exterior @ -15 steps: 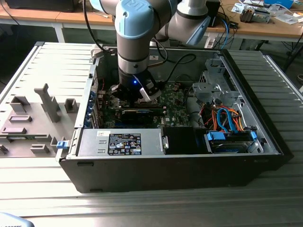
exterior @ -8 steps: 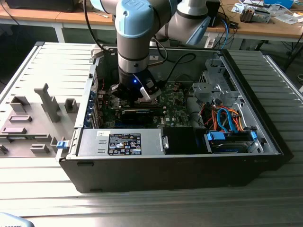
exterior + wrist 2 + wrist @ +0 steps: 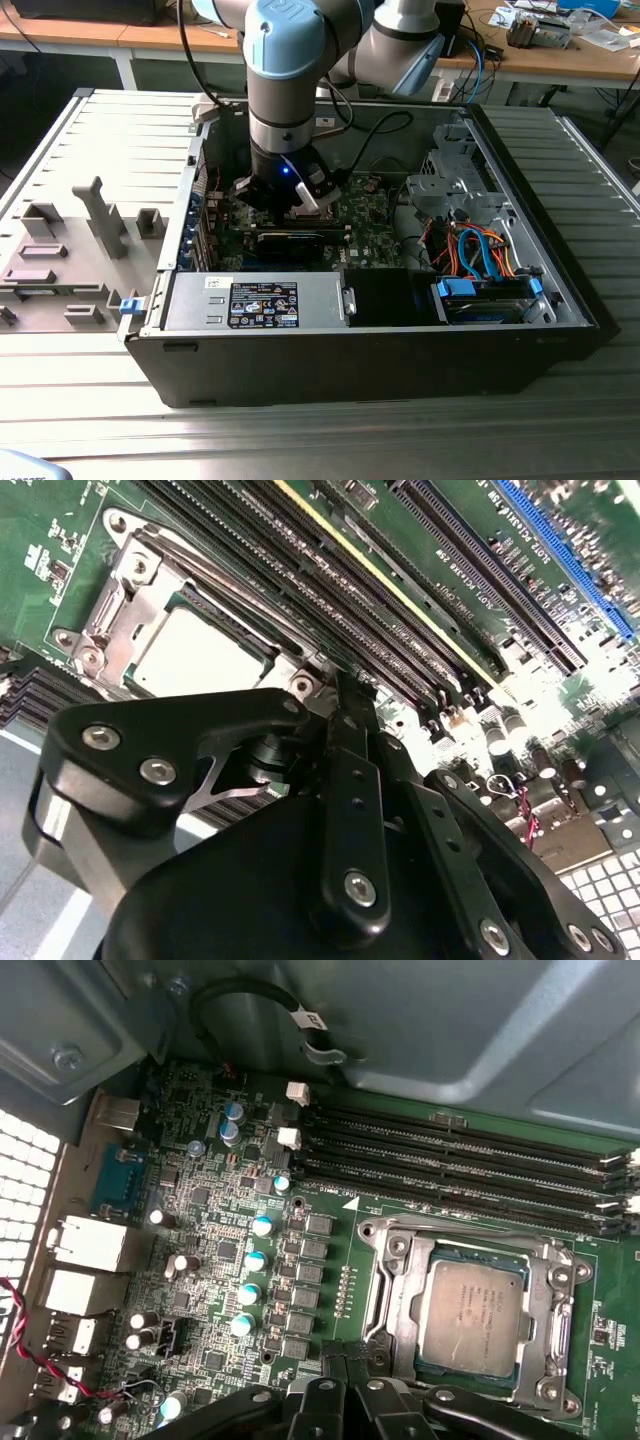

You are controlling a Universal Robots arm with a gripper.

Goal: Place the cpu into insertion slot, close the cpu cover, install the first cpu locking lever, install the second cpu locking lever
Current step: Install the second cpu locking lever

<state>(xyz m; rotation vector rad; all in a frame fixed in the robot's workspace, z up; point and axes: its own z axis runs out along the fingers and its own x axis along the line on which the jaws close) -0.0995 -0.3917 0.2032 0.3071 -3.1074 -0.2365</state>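
So my pincer (image 3: 345, 1365) is down inside the computer case (image 3: 560, 300), hovering right beside the insertion slot (image 3: 395, 1305) on the green motherboard (image 3: 330, 1260). Fingers (image 3: 345, 730) look pinched together with nothing between them. The cpu (image 3: 470, 1315) already sits flat in the socket, and the cpu cover (image 3: 552, 1305) is folded down around it, framing the chip in both wrist views.

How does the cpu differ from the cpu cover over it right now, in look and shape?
The cpu is a solid, dull grey-beige square plate; the cpu cover is a shiny silvery open frame with a square window. The cpu sits inside the frame's window, while the cpu cover lies around its edges. Both are square, metallic and lie flat on the green board, seen in both wrist views.
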